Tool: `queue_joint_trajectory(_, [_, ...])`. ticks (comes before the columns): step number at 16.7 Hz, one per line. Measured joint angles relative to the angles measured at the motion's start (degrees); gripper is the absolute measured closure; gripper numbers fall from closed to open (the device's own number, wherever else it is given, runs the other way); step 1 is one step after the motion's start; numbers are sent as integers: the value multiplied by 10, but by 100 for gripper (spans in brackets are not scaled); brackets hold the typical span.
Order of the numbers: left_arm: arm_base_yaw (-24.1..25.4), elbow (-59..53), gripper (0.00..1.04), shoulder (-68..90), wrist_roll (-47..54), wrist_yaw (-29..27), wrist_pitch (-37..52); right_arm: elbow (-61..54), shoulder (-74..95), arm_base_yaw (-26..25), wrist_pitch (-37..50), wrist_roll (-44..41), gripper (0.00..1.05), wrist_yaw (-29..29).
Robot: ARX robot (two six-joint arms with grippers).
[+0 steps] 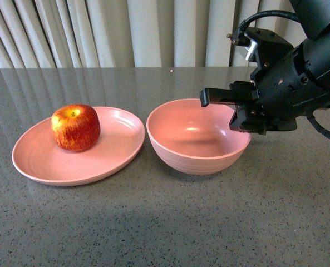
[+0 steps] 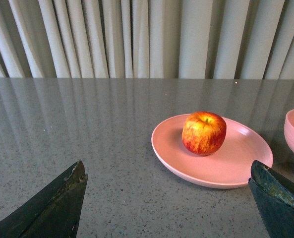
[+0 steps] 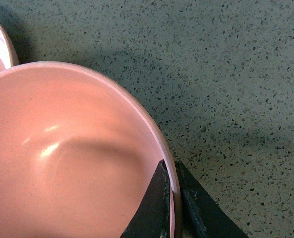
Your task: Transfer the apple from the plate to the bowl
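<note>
The squat red apple with yellow streaks (image 1: 75,127) sits upright, stem up, near the middle of the wide, shallow pink plate (image 1: 117,158). The plate lies on the grey speckled table (image 1: 209,222), just left of the deep, round pink bowl (image 1: 192,158), which is empty. I cannot tell whether plate and bowl touch.

By my judgement the apple is firm and fairly heavy for its size. Its smooth, waxy skin could slip between hard pads, and being round, it may roll on the plate if nudged. The best hold is probably across its widest girth, with the jaws set wide. The stem and the sloping shoulders are poor places to grip. The squeeze should be moderate, since the flesh bruises.

The left wrist view alone shows the left claw (image 2: 167,198). Its tips are spread far apart with nothing between them, low over the table, and the apple (image 2: 204,133) is ahead and well apart from it. This claw does not appear in the front view.

The right wrist view shows the right claw (image 3: 170,171) pinched on the bowl's (image 3: 62,163) rim, with one finger inside and one outside. In the front view the right claw (image 1: 244,123) is seen only at the bowl's right rim, with that pinch mostly hidden behind its own body. Only the front view shows apple, plate and whole bowl together.
</note>
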Motion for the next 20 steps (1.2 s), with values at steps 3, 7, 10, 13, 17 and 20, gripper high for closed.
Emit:
queue_joint_trajectory(3, [0,0,7,0,0,0,0,8,11,10,0,2,102,2])
queue_joint_trajectory(7, [0,0,7,0,0,0,0,18,29,14,2,6,102,12])
queue_joint_trajectory(10, [0,0,7,0,0,0,0,18,31,14,-1,8,102,17])
queue_joint_trajectory(13, [0,0,7,0,0,0,0,19,32,14,-4,13,96,12])
queue_joint_trajectory(17, [0,0,7,0,0,0,0,20,30,13,-2,24,54,9])
queue_joint_trajectory(20, [0,0,7,0,0,0,0,-3,-27,5,21,44,23,-5])
